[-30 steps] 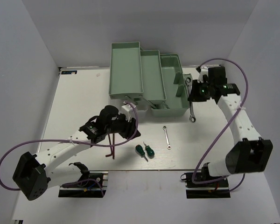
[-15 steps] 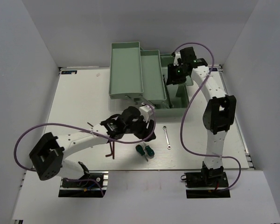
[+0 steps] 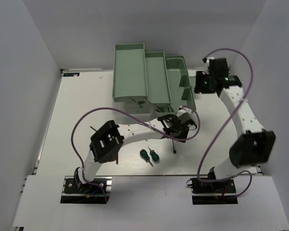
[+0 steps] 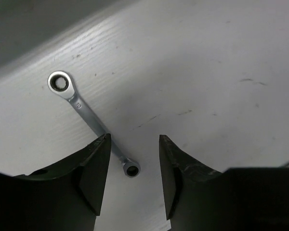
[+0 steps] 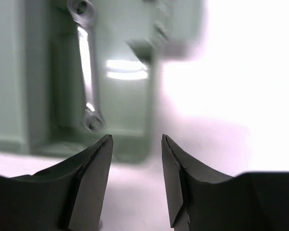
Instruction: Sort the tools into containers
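Two tools stood spread and empty. Left tool (image 4: 135,161) straddled the short wrench (image 4: 89,120) on the tabletop (image 4: 216,72) (near its end only); pinching there could pivot it free. Right tool (image 5: 136,142) faced the longer wrench (image 5: 85,67), lying in a container (image 5: 125,106).
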Motion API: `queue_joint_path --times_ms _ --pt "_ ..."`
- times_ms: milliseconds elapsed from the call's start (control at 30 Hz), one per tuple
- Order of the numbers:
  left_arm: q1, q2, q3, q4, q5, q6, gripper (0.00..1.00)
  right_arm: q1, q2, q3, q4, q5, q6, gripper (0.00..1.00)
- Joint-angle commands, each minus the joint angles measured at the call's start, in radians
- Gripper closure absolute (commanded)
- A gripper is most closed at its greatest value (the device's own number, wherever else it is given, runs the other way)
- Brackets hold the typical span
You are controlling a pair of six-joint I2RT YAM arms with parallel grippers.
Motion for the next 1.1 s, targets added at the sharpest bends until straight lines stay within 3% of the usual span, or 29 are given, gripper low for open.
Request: queue_joint_path --times_ms 0,100,367,833,1067 --pt "-0.036 0.071 0.132 -0.257 -0.143 -0.122 0.45 -0.057 -0.147 -0.162 0.077 0.08 0.008 0.49" --pt "-0.046 0.092 0.156 -0.297 -0.198 -0.16 0.45 -0.1 -0.253 -0.382 0.106 0.046 0.014 0.49" --pt "-0.065 0.113 0.156 -0.306 -0.23 -0.214 0.45 -0.215 -0.356 -0.578 0.146 -0.075 0.051 0.49" --pt "-0.065 0.208 0.245 -0.297 -0.295 -0.298 0.45 -0.315 -0.402 -0.635 0.157 -0.23 0.072 0.49" --pt "-0.056 0.237 0.245 -0.327 -0.324 -0.352 0.51 -0.35 -0.418 -0.646 0.157 -0.274 0.08 0.49"
